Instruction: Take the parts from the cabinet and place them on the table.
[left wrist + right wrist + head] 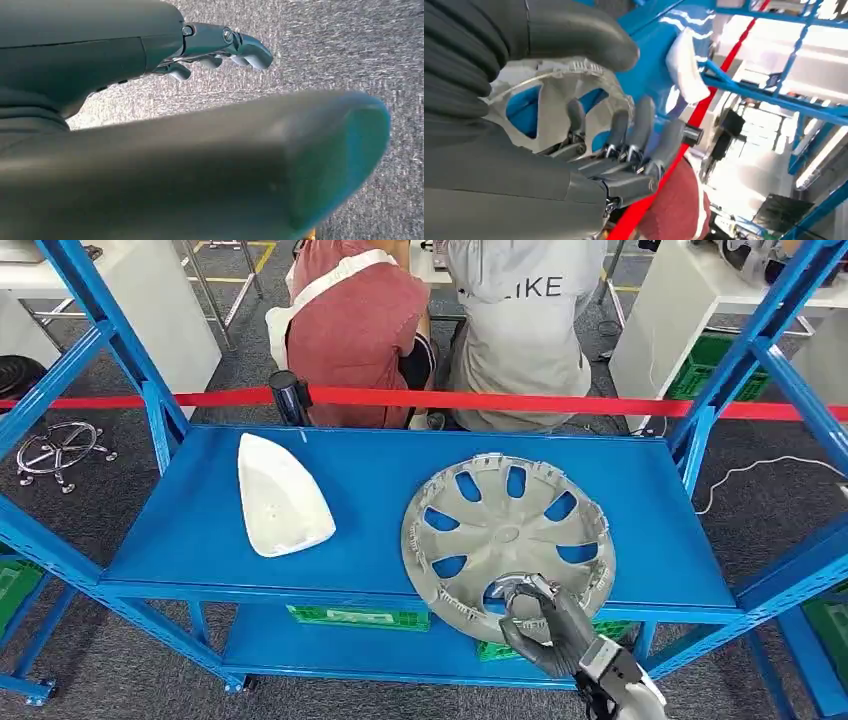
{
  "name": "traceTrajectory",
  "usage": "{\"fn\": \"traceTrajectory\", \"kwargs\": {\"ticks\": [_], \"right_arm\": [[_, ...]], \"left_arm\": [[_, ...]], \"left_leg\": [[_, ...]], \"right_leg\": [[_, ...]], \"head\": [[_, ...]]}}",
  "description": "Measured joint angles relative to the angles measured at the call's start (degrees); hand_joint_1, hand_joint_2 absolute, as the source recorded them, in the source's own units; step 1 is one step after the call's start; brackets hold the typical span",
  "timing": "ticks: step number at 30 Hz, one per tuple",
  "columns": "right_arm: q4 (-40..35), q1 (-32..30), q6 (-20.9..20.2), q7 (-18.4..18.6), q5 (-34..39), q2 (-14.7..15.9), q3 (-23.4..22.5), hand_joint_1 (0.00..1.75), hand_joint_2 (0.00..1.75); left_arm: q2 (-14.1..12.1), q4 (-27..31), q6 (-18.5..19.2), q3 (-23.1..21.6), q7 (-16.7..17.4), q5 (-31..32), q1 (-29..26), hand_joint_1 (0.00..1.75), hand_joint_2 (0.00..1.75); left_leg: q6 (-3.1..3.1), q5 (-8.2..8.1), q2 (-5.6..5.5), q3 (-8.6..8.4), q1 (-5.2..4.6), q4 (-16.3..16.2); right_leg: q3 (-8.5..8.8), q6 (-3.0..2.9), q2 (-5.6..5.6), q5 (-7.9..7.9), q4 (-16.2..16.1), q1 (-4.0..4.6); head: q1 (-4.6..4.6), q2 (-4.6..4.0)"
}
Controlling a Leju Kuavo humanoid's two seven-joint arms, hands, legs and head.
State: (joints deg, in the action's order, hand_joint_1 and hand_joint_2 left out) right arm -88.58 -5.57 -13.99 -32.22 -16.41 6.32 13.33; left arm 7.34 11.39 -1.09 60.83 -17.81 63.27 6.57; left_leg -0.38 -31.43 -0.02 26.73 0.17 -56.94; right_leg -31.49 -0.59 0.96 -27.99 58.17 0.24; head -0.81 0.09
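From the head view I am watching my right hand (540,625) closing on the near rim of the round silver plastic wheel cover (508,533), which is lying flat on the blue metal shelf (200,530) of the cabinet; the white moulded plastic shell (281,495) is lying well apart to its left. In the left wrist view my left hand (220,47) is hanging over grey carpet, fingers apart, holding nothing. In the right wrist view the thumb and the fingers (639,125) are apart with no rim between them, so I am judging the rim not yet clamped. Once it is clamped I should be lifting level and slowly, keeping the far edge from dragging.
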Motion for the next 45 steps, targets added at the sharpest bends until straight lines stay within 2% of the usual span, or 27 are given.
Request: {"fn": "traceTrajectory", "kwargs": {"ticks": [7, 11, 16, 19, 21, 26, 32, 35, 40, 45], "right_arm": [[-0.5, -1.5, 8.2, 3.5, -12.6, -0.5, -0.1, 0.0, 1.75], [-0.5, -1.8, 9.1, 4.0, -14.5, -0.5, -0.1, 0.0, 1.75], [-1.2, -2.0, 11.8, 6.9, -23.2, -0.4, 0.4, 0.0, 1.75], [-2.7, -2.0, 13.0, 8.5, -29.6, 1.8, 1.0, 0.0, 1.75], [-3.7, -1.5, 13.0, 9.0, -30.9, 3.9, 1.0, 0.0, 1.75], [-7.5, -1.3, 12.4, 10.2, -31.7, 11.2, 0.5, 0.0, 1.75], [-9.8, -0.7, 8.9, 12.5, -32.4, 18.4, 0.1, 0.0, 1.75], [-9.8, 0.6, 7.5, 12.3, -31.9, 21.8, 0.2, 0.0, 1.75], [-7.7, 3.8, 6.8, 11.9, -31.4, 22.7, 2.0, 0.0, 1.75], [-4.5, 3.9, 9.3, 13.6, -33.0, 21.9, 5.3, 0.0, 1.75]], "left_arm": [[0.0, 0.0, 0.0, 0.0, 0.1, 0.0, 0.4, 0.0, 0.0], [0.0, 0.0, 0.0, 0.0, 0.0, 0.0, 0.4, 0.0, 0.0], [0.0, 0.0, 0.6, -0.2, 0.4, 0.2, 0.7, 0.0, 0.0], [0.0, 0.0, 0.8, -0.2, 0.4, -0.2, 0.6, 0.0, 0.0], [0.0, 0.0, 0.8, -0.2, 0.3, -0.4, 0.6, 0.0, 0.0], [-0.1, 0.0, 0.8, -0.2, 0.2, -0.6, 0.6, 0.0, 0.0], [-0.3, 0.0, 0.9, -0.2, 0.1, -1.2, 0.6, 0.0, 0.0], [-0.4, 0.0, 0.9, -0.1, -0.1, -1.4, 0.6, 0.0, 0.0], [-0.4, 0.0, 0.9, -0.1, -0.4, -2.2, 0.5, 0.0, 0.0], [-0.4, 0.0, 0.9, -0.1, -0.1, -2.1, 0.5, 0.0, 0.0]], "left_leg": [[0.0, 0.0, -0.04, 0.05, -0.02, 0.0], [0.0, 0.0, -0.05, 0.06, -0.02, 0.0], [0.0, 0.0, -0.05, 0.06, -0.01, 0.0], [0.0, 0.0, -0.06, 0.09, -0.02, 0.0], [0.0, 0.0, -0.05, 0.09, -0.04, 0.0], [0.01, 0.0, -0.11, 0.12, -0.16, 0.0], [0.02, 0.0, -0.11, 0.11, -0.18, 0.0], [0.02, 0.0, -0.1, 0.14, -0.17, 0.0], [0.04, 0.06, -0.17, 0.13, -0.16, 0.0], [0.03, 0.06, -0.24, 0.14, -0.14, 0.1]], "right_leg": [[-0.03, 0.0, -0.01, 0.0, 0.0, -0.04], [-0.05, 0.0, -0.01, 0.0, 0.0, -0.04], [-0.06, 0.0, -0.01, 0.0, 0.0, -0.04], [-0.06, 0.0, -0.01, 0.0, 0.0, -0.05], [-0.07, 0.01, 0.0, 0.01, 0.0, -0.08], [-0.07, 0.05, -0.09, -0.01, 0.0, -0.17], [-0.07, 0.05, -0.11, -0.01, 0.0, -0.2], [-0.08, 0.06, -0.07, 0.0, 0.0, -0.2], [-0.09, 0.06, -0.12, 0.0, 0.0, -0.17], [-0.09, 0.05, -0.18, -0.01, 0.0, -0.16]], "head": [[0.0, 0.0], [0.0, 0.0], [0.0, 0.0], [0.0, 0.0], [0.0, 0.0], [0.0, 0.0], [0.0, 0.0], [0.0, 0.0], [0.0, 0.0], [0.0, 0.0]]}}
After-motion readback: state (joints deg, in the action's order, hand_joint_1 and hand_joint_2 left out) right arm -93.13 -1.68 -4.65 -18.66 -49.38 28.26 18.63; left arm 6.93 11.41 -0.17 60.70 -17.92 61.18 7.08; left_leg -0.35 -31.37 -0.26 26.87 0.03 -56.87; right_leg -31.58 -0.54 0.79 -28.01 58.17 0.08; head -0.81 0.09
